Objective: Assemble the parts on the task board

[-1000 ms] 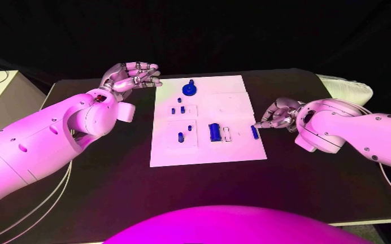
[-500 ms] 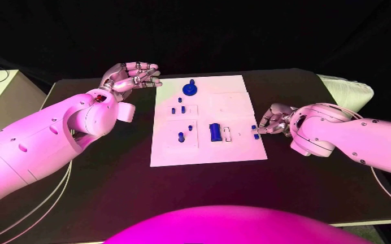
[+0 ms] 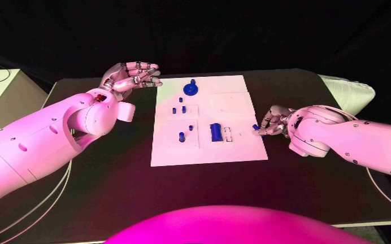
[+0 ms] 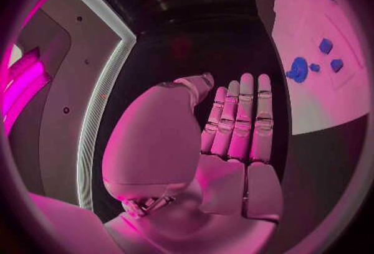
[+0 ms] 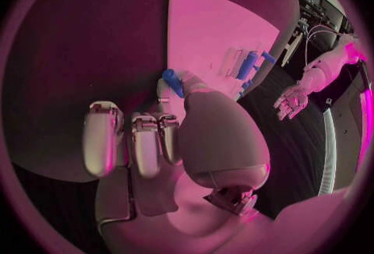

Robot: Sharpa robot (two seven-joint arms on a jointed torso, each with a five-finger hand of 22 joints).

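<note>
My right robot hand [image 3: 276, 121] sat at the board's [image 3: 244, 151] right edge, pinching a small blue part [image 5: 172, 82] at its fingertips, the part just over the bench beside the board. My left robot hand [image 3: 130, 77] hung empty off the board's far left corner, fingers loosely curled, palm up. On the board a larger blue block [image 3: 215, 131] stood next to a white slot piece [image 3: 229, 134], with several small pegs [image 3: 181, 136] to the left and a round blue piece [image 3: 191, 90] at the far end. I judged the step to be grasping the small blue part to pick it up. To do it well I needed a firm pinch and a steady lift.
</note>
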